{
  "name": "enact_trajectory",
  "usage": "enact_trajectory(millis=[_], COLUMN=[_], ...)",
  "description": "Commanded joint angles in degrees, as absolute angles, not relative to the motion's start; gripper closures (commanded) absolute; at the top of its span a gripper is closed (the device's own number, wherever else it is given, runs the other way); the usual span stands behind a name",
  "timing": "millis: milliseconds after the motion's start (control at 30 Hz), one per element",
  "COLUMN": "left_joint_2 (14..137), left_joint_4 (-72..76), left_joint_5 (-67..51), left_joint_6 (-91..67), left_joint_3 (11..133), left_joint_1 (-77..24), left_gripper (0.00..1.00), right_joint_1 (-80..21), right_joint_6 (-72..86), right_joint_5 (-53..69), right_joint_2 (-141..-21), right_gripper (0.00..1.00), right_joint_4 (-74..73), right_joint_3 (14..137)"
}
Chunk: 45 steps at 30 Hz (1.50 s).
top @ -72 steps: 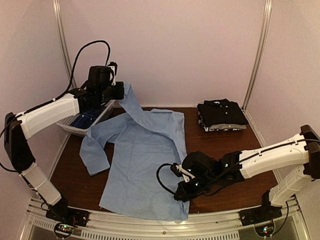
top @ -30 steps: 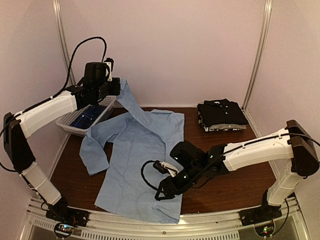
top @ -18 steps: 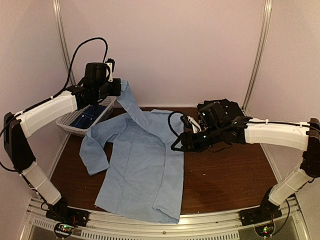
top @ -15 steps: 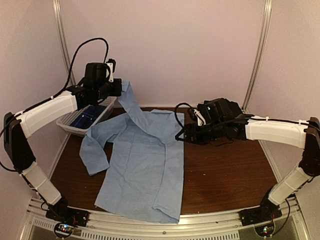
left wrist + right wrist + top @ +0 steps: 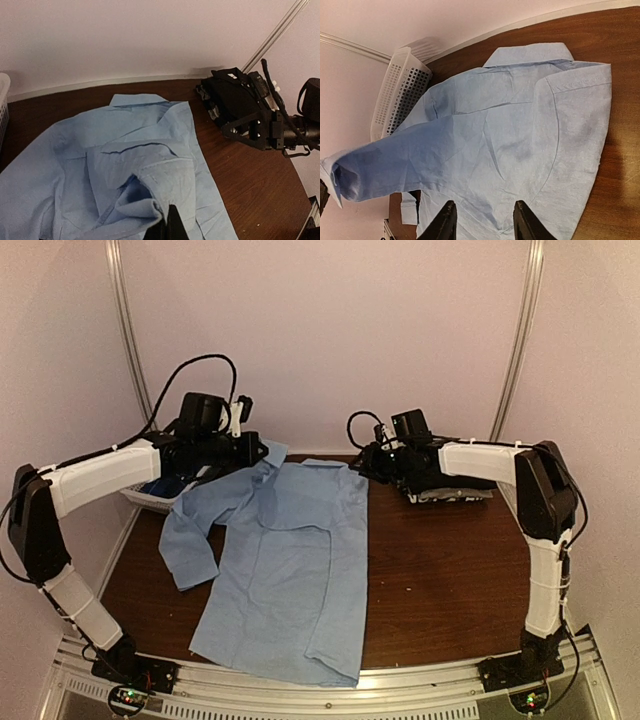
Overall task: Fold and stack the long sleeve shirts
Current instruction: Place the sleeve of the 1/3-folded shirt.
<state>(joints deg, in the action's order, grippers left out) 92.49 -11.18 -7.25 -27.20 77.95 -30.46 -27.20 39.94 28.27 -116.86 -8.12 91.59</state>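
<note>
**A:** And the left gripper (image 5: 247, 450) comes down! A moment ago it was holding that sleeve (image 5: 395, 155) high by the back wall. Now it's a little lower, with the sleeve held up over the basket-side shoulder of the light blue shirt (image 5: 290, 560).

**B:** It's got a firm pinch on it too. The left wrist view shows the cuff bunched right at its fingertips. And look how far the right gripper (image 5: 374, 462) has travelled, from the near hem all the way up to the far shoulder.

**A:** Is it carrying anything?

**B:** Nothing. In its own camera the fingers (image 5: 446, 220) are partly open, with only the shirt below them. It hovers just off the shoulder edge, in front of the folded stack (image 5: 232, 97).

**A:** So where does that leave the shirt?

**B:** It's lying flat on the table (image 5: 450, 570), collar to the far side. The other sleeve trails out toward the basket (image 5: 395, 100).

**A:** I'd say the sleeve fold is under way. One sleeve is nearly in and the other is untouched.

**B:** Agreed. One side of the body is already folded in, and the stack is waiting.
</note>
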Motion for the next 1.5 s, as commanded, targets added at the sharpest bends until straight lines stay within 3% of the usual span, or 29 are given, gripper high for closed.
enact_trajectory(millis=[0, 167, 267, 533, 1033, 1333, 1467], left_joint_2=[87.11, 77.95, 75.09, 67.31, 66.14, 71.04, 73.44], left_joint_4=[-10.20, -1.51, -8.87, -16.57, -22.31, -23.13, -20.22], left_joint_5=[-8.62, -1.27, 1.60, 5.00, 12.81, 9.11, -2.47], left_joint_6=[-31.72, -30.56, -32.82, -32.58, -34.80, -33.08, -29.60], left_joint_3=[72.26, 58.14, 60.52, 61.01, 65.61, 67.73, 68.35], left_joint_1=[-32.62, -35.60, -36.35, -37.27, -37.27, -37.27, -37.39], left_gripper=[1.00, 1.00, 1.00, 1.00, 1.00, 1.00, 1.00], right_joint_1=[-27.31, -27.09, -26.92, -27.07, -26.02, -26.25, -26.24], right_joint_6=[42.18, 39.73, 44.83, 51.93, 59.06, 51.71, 49.52], right_joint_5=[30.03, 28.20, 32.54, 35.66, 42.62, 42.74, 41.00], right_joint_2=[-121.08, -127.04, -129.16, -139.49, -155.40, -143.37, -134.07], right_gripper=[0.63, 0.76, 0.78, 0.79, 0.74, 0.68, 0.66], right_joint_4=[-6.30, -3.10, 2.42, 8.65, 14.75, 9.98, 10.90], right_joint_3=[94.08, 97.00, 96.45, 106.15, 122.33, 113.61, 102.77])
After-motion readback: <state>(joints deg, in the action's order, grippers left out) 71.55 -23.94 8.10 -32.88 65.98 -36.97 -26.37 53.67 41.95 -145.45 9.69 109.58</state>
